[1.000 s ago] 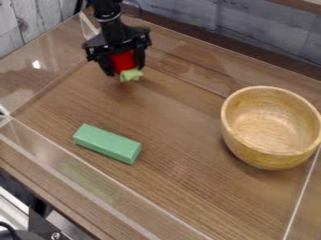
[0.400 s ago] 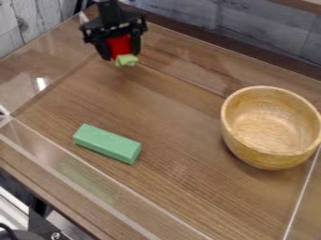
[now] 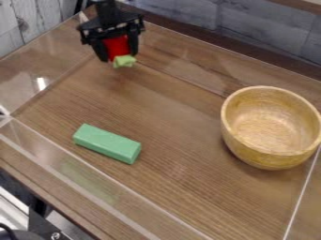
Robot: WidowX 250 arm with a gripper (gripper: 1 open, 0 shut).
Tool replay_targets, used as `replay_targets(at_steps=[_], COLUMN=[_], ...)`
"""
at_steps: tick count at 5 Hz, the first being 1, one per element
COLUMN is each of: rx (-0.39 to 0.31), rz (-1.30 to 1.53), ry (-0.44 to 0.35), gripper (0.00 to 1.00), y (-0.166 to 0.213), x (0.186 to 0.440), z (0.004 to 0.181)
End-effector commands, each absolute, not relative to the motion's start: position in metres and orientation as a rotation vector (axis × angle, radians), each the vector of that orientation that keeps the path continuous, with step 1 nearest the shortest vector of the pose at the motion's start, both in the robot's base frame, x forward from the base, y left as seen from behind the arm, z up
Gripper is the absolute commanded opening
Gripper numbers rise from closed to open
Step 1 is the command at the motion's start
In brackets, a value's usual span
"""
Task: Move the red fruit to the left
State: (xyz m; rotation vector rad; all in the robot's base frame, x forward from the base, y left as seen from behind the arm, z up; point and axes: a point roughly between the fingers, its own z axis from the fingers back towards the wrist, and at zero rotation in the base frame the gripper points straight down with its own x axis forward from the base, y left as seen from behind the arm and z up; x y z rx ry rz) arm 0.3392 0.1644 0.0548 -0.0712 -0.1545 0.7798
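Observation:
The red fruit (image 3: 118,49), small and bright red with a light green leafy end pointing down-right, sits between the black fingers of my gripper (image 3: 115,47) at the upper left of the wooden table. The gripper is shut on it, coming down from above. The fruit's green end (image 3: 127,62) pokes out below the fingers. I cannot tell whether the fruit rests on the wood or hangs just above it.
A flat green rectangular block (image 3: 105,142) lies at the lower left of the table. A wooden bowl (image 3: 272,127) stands at the right. A clear wall (image 3: 38,173) borders the front and left edge of the table.
My gripper has carried the red fruit up and to the left across the table, away from the bowl. The block and bowl have not moved.

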Motion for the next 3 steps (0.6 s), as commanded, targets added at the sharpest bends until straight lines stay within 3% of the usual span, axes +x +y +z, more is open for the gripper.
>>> replay_targets(at_steps=[1, 3], rx=[-0.054, -0.045], rz=[0.864, 0.900], ry=[-0.178, -0.128], gripper=[0.00, 0.00], y=[0.168, 0.159], x=[0.338, 0.332], z=[0.062, 0.044])
